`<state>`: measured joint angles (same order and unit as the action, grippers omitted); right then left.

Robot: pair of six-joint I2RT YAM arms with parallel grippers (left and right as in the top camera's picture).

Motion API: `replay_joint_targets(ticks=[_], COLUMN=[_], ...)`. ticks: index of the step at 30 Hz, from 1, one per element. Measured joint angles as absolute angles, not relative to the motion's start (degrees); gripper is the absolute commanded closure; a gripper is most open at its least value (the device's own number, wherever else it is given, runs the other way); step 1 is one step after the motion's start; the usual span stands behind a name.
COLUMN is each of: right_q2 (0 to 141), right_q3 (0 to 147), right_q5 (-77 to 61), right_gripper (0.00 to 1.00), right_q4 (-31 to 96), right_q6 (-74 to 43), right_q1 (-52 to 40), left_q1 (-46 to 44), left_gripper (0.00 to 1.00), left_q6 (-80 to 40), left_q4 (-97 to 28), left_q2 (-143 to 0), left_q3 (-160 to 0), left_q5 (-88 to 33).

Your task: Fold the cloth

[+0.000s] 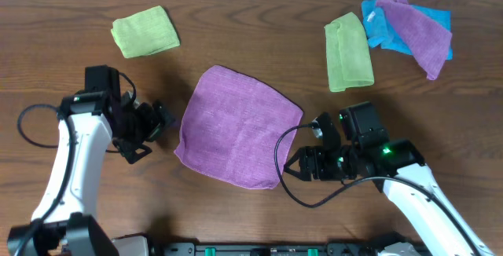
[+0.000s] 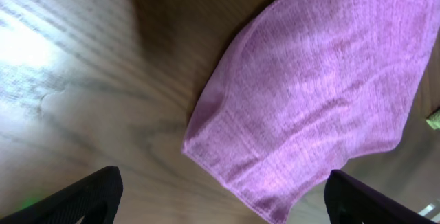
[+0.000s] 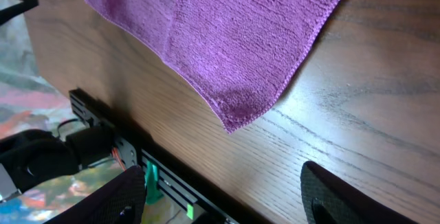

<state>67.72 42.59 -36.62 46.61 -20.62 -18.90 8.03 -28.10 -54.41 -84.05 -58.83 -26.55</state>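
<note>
A purple cloth (image 1: 236, 126) lies spread flat in the middle of the wooden table. My left gripper (image 1: 156, 126) is open and empty just left of the cloth's left edge; the left wrist view shows the cloth's near corner (image 2: 275, 203) between my spread fingers (image 2: 223, 200). My right gripper (image 1: 297, 166) is open and empty just right of the cloth's front corner; the right wrist view shows that corner (image 3: 237, 117) ahead of my spread fingers (image 3: 223, 196).
A folded green cloth (image 1: 145, 31) lies at the back left. Another green cloth (image 1: 348, 52) lies at the back right, beside a purple cloth (image 1: 416, 24) over a blue one (image 1: 377, 22). The table's front edge (image 3: 137, 141) is close to the right gripper.
</note>
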Motion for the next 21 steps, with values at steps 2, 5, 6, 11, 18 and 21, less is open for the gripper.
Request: replay_joint_targets(ticks=[2, 5, 6, 11, 18, 21], right_q2=[67.70, 67.70, 67.70, 67.70, 67.70, 67.70], right_q3=[42.57, 42.57, 42.57, 42.57, 42.57, 42.57], right_q5=[-37.17, -38.06, -38.44, -39.42, -39.81, -39.97], right_gripper=[0.27, 0.27, 0.26, 0.27, 0.26, 0.26], right_q4=[45.82, 45.36, 45.32, 45.32, 45.30, 45.30], right_q6=[-21.50, -22.26, -22.57, -23.77, -24.67, -25.12], right_q1=[-18.90, -18.90, -18.90, -18.90, -18.90, -18.90], left_q1=[8.03, 8.03, 8.03, 7.94, 5.17, 3.79], left_gripper=[0.05, 0.05, 0.05, 0.05, 0.05, 0.04], left_q6=[-28.29, -28.47, -28.49, -28.49, -28.93, -29.74], left_q4=[-52.34, -49.95, -49.45, -47.94, -43.59, -42.57], left_q2=[-85.95, -88.88, -89.97, -94.70, -99.77, -101.62], left_q3=[-58.30, -56.97, -56.55, -55.90, -55.88, -55.88], left_q5=[-26.92, -28.58, -29.06, -30.70, -32.75, -33.28])
